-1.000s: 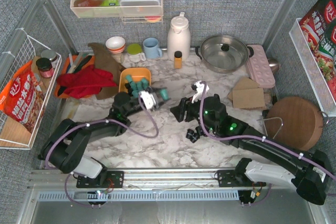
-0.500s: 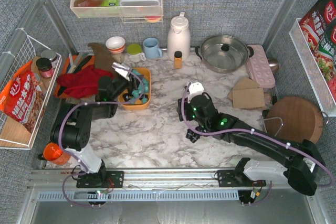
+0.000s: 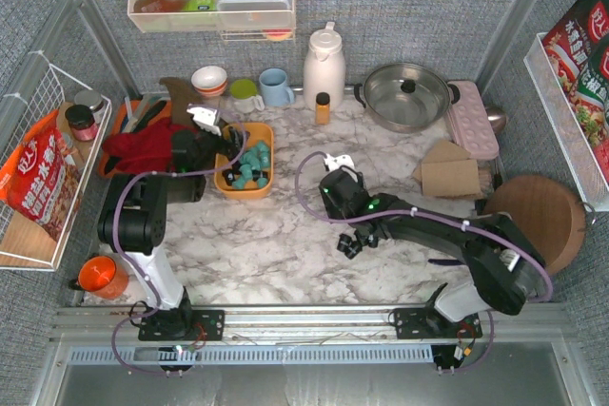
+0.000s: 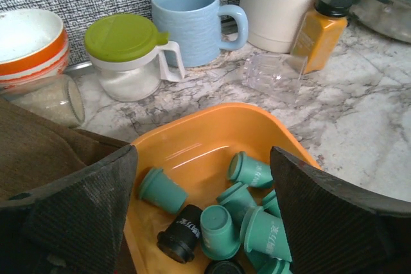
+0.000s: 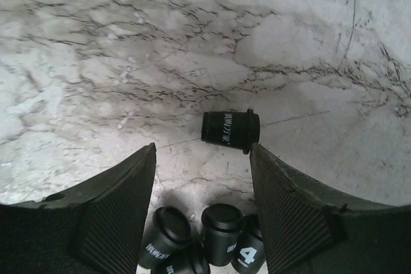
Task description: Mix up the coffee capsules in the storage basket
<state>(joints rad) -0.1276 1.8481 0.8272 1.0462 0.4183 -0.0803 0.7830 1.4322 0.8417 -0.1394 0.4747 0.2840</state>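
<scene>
The orange storage basket (image 3: 228,183) (image 4: 199,136) sits at the left back of the marble table. Several teal coffee capsules (image 3: 252,159) (image 4: 221,229) and some black ones (image 4: 182,233) lie loose in it. My left gripper (image 3: 226,147) (image 4: 204,155) hangs over the basket with its jaws wide open and nothing between them. A cluster of black capsules (image 3: 356,241) (image 5: 221,229) stands on the table's middle, and one (image 5: 230,129) lies on its side. My right gripper (image 3: 348,223) (image 5: 202,152) is open just above them, its fingers either side of the cluster without gripping.
Behind the basket stand a blue mug (image 4: 189,20), a green-lidded jar (image 4: 125,56), a tipped glass (image 4: 273,72), an orange spice bottle (image 4: 321,30) and a white thermos (image 3: 324,64). A red cloth (image 3: 152,151) lies left, a pot (image 3: 407,94) at the back right, an orange cup (image 3: 100,275) near the left base.
My left gripper carried teal capsules from the table's middle to the basket and opened wide, leaving them in it. My right gripper came down over the black cluster.
</scene>
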